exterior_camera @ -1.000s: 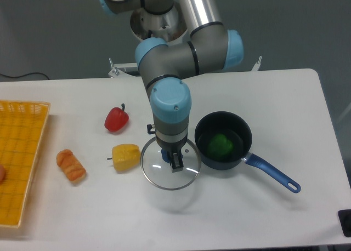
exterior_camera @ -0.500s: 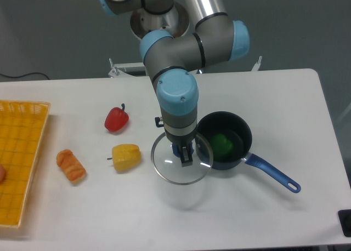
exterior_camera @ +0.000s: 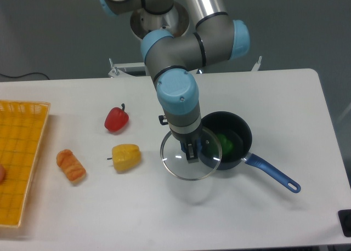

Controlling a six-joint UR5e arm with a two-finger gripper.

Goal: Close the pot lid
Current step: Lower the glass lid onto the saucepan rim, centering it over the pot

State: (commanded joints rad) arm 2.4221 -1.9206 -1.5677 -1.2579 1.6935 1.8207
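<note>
1. While the claw (exterior_camera: 191,153) is closed on the lid's central knob, the glass lid (exterior_camera: 191,154) hangs above the worktop (exterior_camera: 285,108), its right edge overlapping the left rim of the pot (exterior_camera: 225,140); a faint shadow below suggests it is lifted clear.
2. Pot sits right of centre, blue handle (exterior_camera: 272,172) pointing to the lower right; something green (exterior_camera: 223,144) lies inside, partly seen through the glass.
3. Judged step: carrying the lid across to centre it over the pot, lid not yet seated.
4. Risk: lid is only partly over the opening. If lowered here, its rim would likely catch the pot's near wall, tilt, and slide off or shove the pot.
5. Risk: the grip is on a small knob. The lid could swing or slip out if the move is jerky; how secure the hold is cannot be told from this view.
6. Risk: the green item might stand above the rim and stop the lid sitting flat; its height is unclear.
7. Others, well apart to the left: yellow pepper (exterior_camera: 125,157), red pepper (exterior_camera: 116,119), orange bread-like piece (exterior_camera: 71,165), yellow basket (exterior_camera: 22,158) at the left edge. None lies between lid and pot.
</note>
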